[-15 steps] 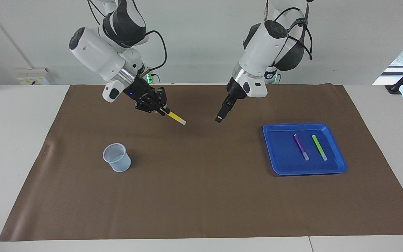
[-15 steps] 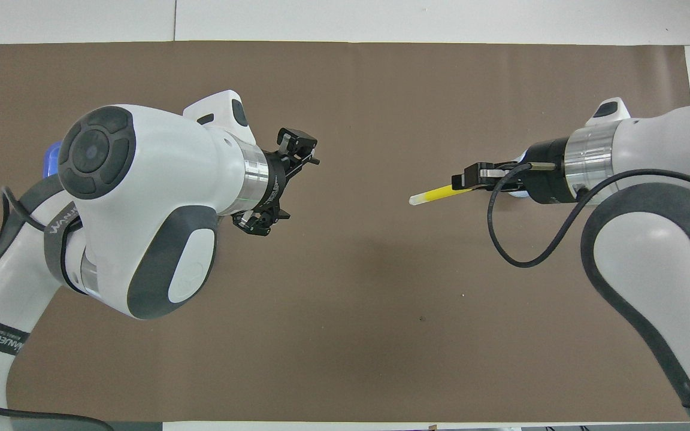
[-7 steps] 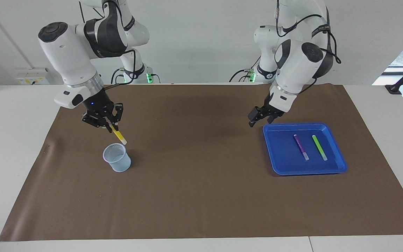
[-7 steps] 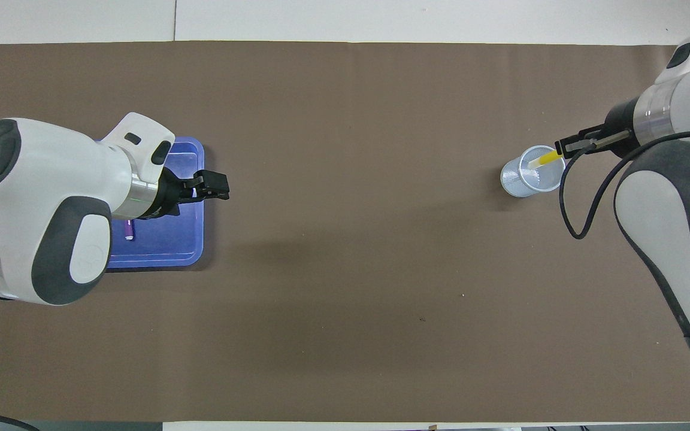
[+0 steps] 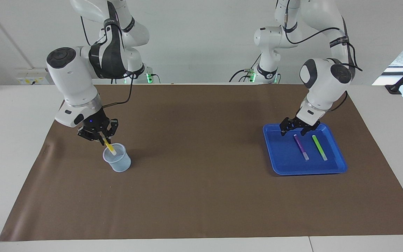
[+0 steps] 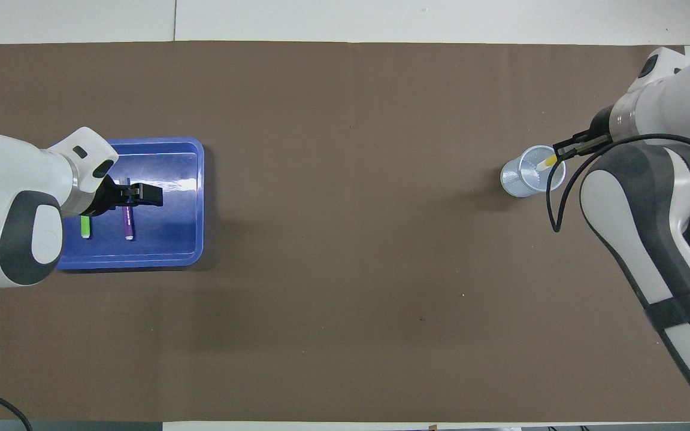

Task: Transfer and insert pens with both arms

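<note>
**A:** How far along are you?

**B:** You are on the first of three pens. Your right gripper (image 5: 100,135), jaws clamped on the yellow pen (image 5: 109,147), has the pen's pale tip dipping into the mouth of the mesh cup (image 5: 117,158). I judge it not yet let go, so nothing counts as inserted.

**A:** And the cup?

**B:** Nothing else shows in it. It stands on the worktop (image 5: 201,196), toward the right arm's end.

**A:** What's left?

**B:** Well apart from the cup, the blue tray (image 5: 339,167) holds the purple pen (image 5: 301,147) and the green pen (image 5: 319,147), side by side, apart. Your left gripper (image 5: 294,127), jaws spread and empty, hangs over the purple pen's end.
</note>
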